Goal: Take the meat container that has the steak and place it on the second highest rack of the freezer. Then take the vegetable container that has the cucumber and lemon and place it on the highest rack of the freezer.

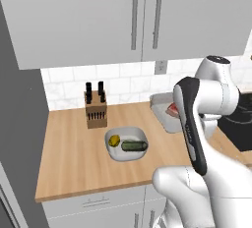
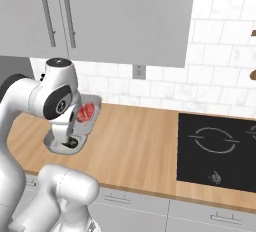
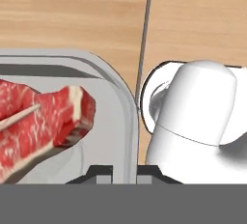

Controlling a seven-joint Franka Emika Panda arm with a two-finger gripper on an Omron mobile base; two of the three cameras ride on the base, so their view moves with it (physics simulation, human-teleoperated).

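A glossy white arm (image 1: 216, 97) with rounded, bulbous segments. Dark grey bands mark its joints, beside the meat container (image 1: 167, 111)

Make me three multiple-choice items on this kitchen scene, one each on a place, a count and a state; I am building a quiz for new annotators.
1. Where does the knife block stand?
A. on the counter by the back wall
B. on the stove
C. inside a container

2. How many food items lie in the vegetable container?
A. one
B. two
C. four

3. How does the tool stand relative to the meat container?
A. far above it
B. its tips at the container's rim
C. inside the vegetable container

Answers: 1 A, it stands before the tiles; 2 B, a lemon and a cucumber; 3 B, in the hand view the tips straddle the rim beside the steak.
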